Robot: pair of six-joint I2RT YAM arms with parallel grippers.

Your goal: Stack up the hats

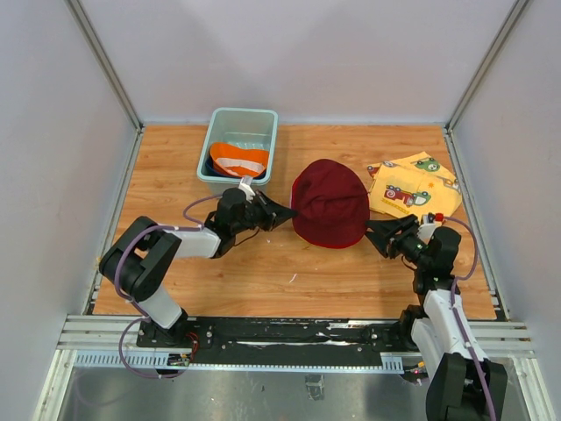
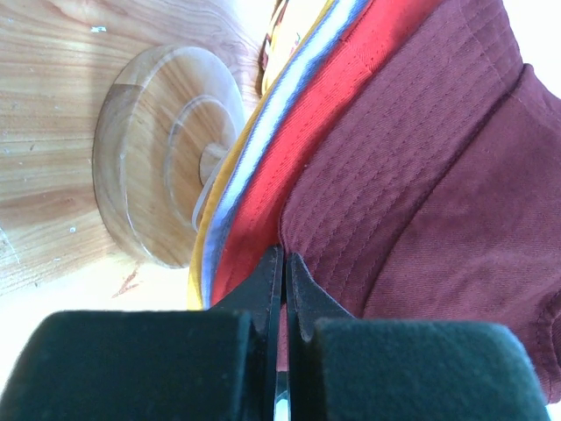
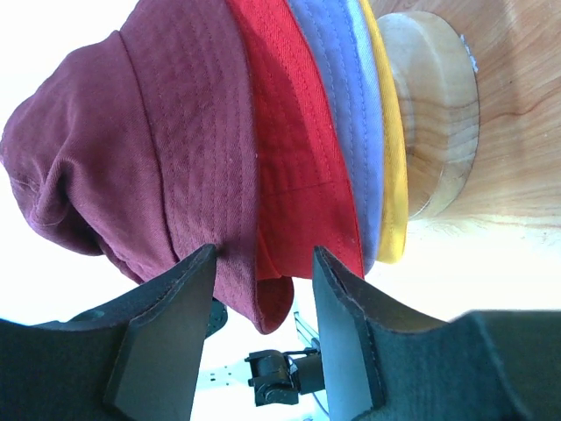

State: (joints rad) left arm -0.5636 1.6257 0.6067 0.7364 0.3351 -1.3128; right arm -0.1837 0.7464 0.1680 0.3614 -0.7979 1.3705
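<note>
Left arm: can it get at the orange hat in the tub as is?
Likely not yet: left gripper is shut on the maroon hat's brim. The orange hat lies uncovered in the teal tub close by.

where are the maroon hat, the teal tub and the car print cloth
maroon hat (image 1: 330, 202): top external view, middle of its crown
teal tub (image 1: 244, 127): top external view, far inner wall
car print cloth (image 1: 412, 186): top external view, centre of the cloth

Right gripper (image 3: 263, 263): jaws apart, brims of maroon hat (image 3: 158, 132) and red hat (image 3: 289, 132) between them. Lavender hat (image 3: 337, 105) and yellow hat (image 3: 390, 175) follow, over wooden stand (image 3: 438, 114).
</note>
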